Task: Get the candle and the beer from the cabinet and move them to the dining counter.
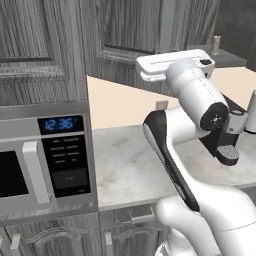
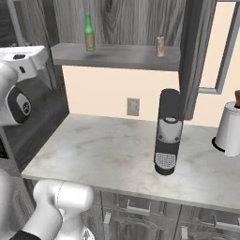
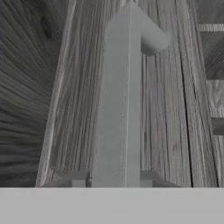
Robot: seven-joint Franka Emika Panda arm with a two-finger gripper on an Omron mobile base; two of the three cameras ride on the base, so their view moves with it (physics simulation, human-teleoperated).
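The cabinet's grey shelf (image 2: pixel 117 55) lies exposed, its door swung open. On the shelf's left stands the beer (image 2: pixel 89 33), a slim green bottle with a tan label. The candle (image 2: pixel 160 46), a short greyish-tan cylinder, stands further right on the shelf and shows again as the candle (image 1: pixel 216 45). My gripper (image 3: pixel 111 181) is shut on the door's silver bar handle (image 3: pixel 120 100), which runs straight up between the fingertips against the dark wood-grain door. My white hand (image 1: pixel 170 65) sits high, well left of both items. The dining counter is out of view.
Below the shelf is a marble wall counter (image 2: pixel 103 150) with a black coffee machine (image 2: pixel 168 131) and a white paper-towel roll (image 2: pixel 229 129) at the right. A microwave (image 1: pixel 45 155) stands to the left. My arm's elbow (image 1: pixel 210 112) hangs over the counter.
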